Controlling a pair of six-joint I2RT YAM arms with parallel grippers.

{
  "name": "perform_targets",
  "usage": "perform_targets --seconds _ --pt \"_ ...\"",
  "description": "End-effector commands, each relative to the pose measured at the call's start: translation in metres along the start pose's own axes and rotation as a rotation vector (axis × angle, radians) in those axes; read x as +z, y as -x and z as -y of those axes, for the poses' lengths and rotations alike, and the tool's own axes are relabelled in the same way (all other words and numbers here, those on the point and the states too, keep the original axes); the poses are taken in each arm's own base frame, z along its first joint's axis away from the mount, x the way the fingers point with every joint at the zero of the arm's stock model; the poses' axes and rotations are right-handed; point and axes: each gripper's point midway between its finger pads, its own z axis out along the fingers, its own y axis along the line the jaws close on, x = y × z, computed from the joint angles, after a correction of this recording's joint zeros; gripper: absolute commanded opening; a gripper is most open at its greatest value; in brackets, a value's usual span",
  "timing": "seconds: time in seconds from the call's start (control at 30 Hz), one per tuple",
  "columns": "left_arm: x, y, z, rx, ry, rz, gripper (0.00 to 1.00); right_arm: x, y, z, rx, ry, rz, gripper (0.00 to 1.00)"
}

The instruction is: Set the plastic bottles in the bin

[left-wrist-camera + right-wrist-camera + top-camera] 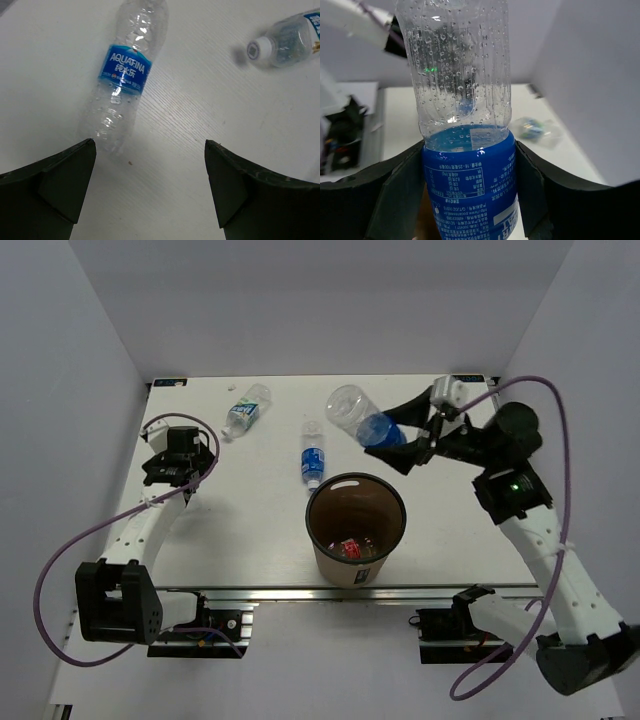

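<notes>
My right gripper is shut on a clear plastic bottle by its blue label, holding it in the air just behind the brown bin. In the right wrist view the bottle fills the space between both black fingers. A second bottle lies on the table right behind the bin, and a third lies at the back left. My left gripper hovers open over the table near that third bottle, nothing between its jaws.
The bin's bottom holds something red and white. White walls close the table in on the left, back and right. The left wrist view catches the capped end of the back-left bottle at upper right.
</notes>
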Motion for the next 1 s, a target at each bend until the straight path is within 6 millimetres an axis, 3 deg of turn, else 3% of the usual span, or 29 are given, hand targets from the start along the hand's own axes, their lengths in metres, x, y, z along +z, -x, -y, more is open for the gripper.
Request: perform_targets --seconds 0.0,0.03,0.13,0.2,0.53,0.97 --pt "-0.01 0.027 -0.013 -0.08 0.056 0.073 0.98 0.007 -0.041 -0.045 0.218 0.251 -0.076 0.27" --pt "-0.01 0.026 -0.015 -0.082 0.058 0.072 0.98 0.007 -0.056 -0.053 0.251 0.267 -0.087 0.28" --pt "-0.01 0.027 -0.021 -0.088 0.077 0.071 0.98 0.0 -0.065 -0.072 0.249 0.343 -0.078 0.34" --pt "-0.01 0.027 -0.02 -0.09 0.073 0.07 0.98 -0.002 -0.064 -0.074 0.244 0.334 -0.074 0.34" --pt "-0.009 0.024 -0.015 -0.095 0.047 0.059 0.98 -0.006 -0.058 -0.077 0.226 0.337 -0.063 0.34" --pt "-0.011 0.026 -0.016 -0.092 0.045 0.07 0.98 0.006 -0.055 -0.067 0.261 0.348 -0.068 0.34"
